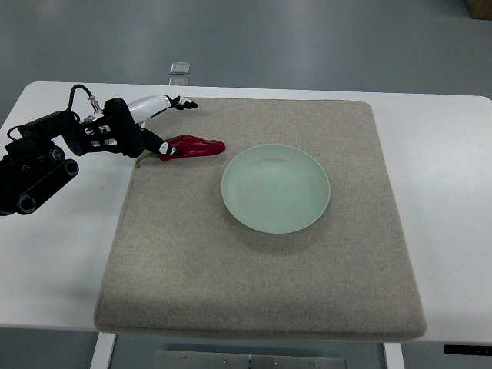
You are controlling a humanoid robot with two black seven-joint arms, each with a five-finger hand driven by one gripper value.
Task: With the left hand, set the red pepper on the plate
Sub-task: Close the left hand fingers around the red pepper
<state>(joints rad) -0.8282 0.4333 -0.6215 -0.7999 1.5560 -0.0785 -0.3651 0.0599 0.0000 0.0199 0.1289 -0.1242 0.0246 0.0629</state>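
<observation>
Red pepper (192, 147), a glossy, curved chilli with a green stem, lies on the grey felt mat (261, 284) just left of the round pale-green plate (276, 188); it looks light, smooth and slightly slippery, best pinched near the thicker stem end. Left hand (146, 131), black and white, rests at that stem end with fingertips touching it, though a closed grasp cannot be confirmed. Nothing stands between pepper and plate on the white table (446, 192).
</observation>
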